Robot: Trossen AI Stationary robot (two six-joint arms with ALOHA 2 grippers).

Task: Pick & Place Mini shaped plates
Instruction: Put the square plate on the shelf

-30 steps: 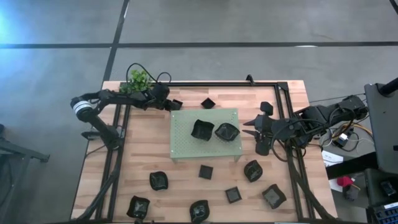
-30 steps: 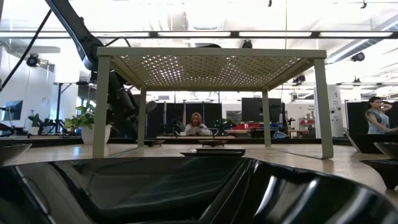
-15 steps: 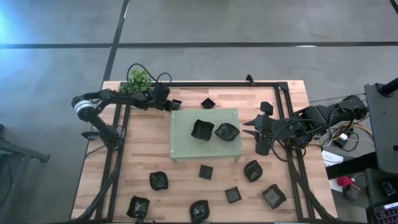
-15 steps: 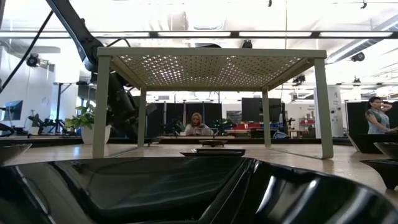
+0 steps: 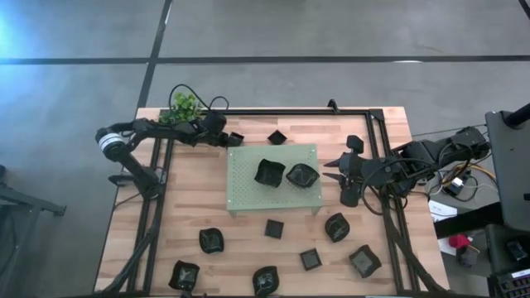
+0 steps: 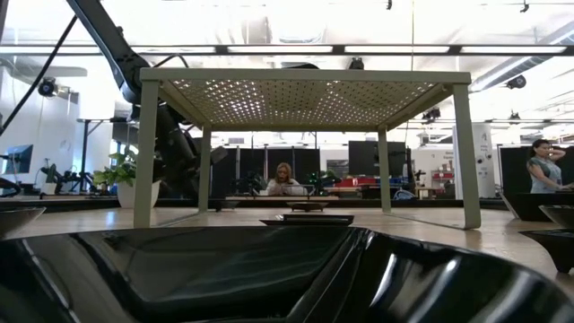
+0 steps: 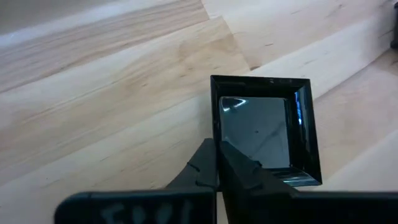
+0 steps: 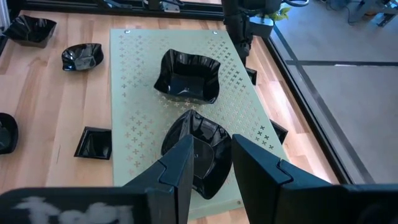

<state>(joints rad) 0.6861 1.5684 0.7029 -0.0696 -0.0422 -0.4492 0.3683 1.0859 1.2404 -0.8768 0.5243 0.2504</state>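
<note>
Two glossy black mini plates lie on the raised light green perforated mat [image 5: 248, 186]: a wavy square one [image 5: 269, 172] and a scalloped one [image 5: 301, 175], which also shows in the right wrist view [image 8: 196, 152]. My right gripper [image 5: 329, 170] is open and empty, slanting down above and just off the mat's right edge, its fingers pointing at the scalloped plate. My left gripper [image 5: 227, 137] is shut on a small square plate [image 7: 264, 134] at the table's far left, just beyond the mat's far left corner. Several more plates lie on the wood in front of the mat. My left gripper holds the small square plate by the rim wall nearest the gripper [image 7: 219, 146]. One finger [image 7: 245, 174] is inside the dish and the other [image 7: 202, 171] is outside. The fingers come slanting down from the table's left side. The plate sits hollow side up, close over the wood; whether it rests there I cannot tell.
A small green plant [image 5: 185, 106] stands at the far left corner. Another square plate [image 5: 277, 136] lies beyond the mat, and one [image 5: 354, 143] lies by the right arm. A black frame [image 5: 381, 141] rims the table. One plate [image 6: 269, 278] fills the low view's foreground.
</note>
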